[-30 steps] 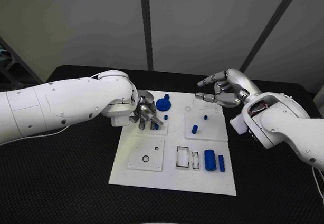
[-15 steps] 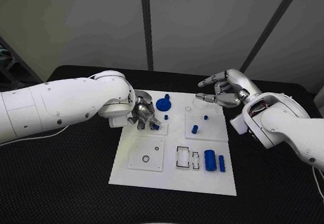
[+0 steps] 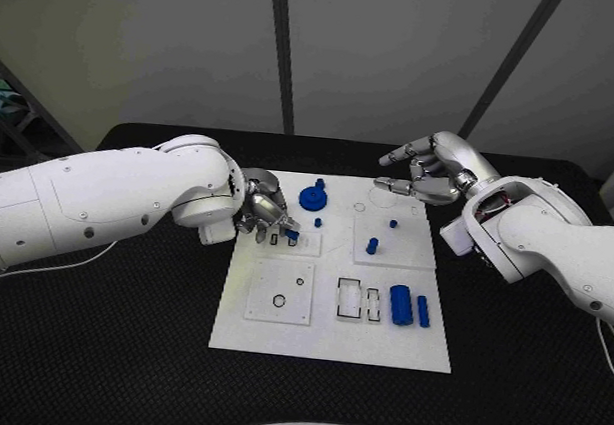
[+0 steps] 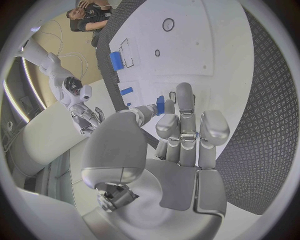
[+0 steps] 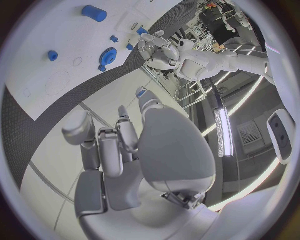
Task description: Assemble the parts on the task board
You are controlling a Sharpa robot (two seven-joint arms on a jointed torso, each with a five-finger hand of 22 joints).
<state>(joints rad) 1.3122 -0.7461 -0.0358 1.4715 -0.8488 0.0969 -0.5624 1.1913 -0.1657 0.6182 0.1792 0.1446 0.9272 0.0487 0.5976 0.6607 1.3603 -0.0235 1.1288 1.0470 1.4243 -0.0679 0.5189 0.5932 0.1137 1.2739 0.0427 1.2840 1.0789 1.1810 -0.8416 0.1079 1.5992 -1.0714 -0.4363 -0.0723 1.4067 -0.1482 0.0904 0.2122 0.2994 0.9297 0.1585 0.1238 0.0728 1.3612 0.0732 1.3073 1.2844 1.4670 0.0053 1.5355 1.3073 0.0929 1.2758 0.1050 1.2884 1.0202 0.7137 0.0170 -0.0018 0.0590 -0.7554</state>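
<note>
1. The left hand [image 3: 264, 214] has drawn back toward the left edge of the white task board [image 3: 332, 340] over the last second, carrying a small blue part [image 3: 291, 234] pinched in its fingertips. The part looks lifted, not yet seated.
2. The right hand [image 3: 424, 173] stays hovering past the board's far right corner on the black counter [image 3: 92, 354], fingers loosely curled, holding nothing.
3. The left wrist view shows the pinch [image 4: 160, 105] closely; the head view shows the blue gear [image 3: 313, 197] nearby.

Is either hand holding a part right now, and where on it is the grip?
The left hand pinches a small blue part between fingertips; which end it grips cannot be told. The right hand holds nothing, fingers curled above the task board.
</note>
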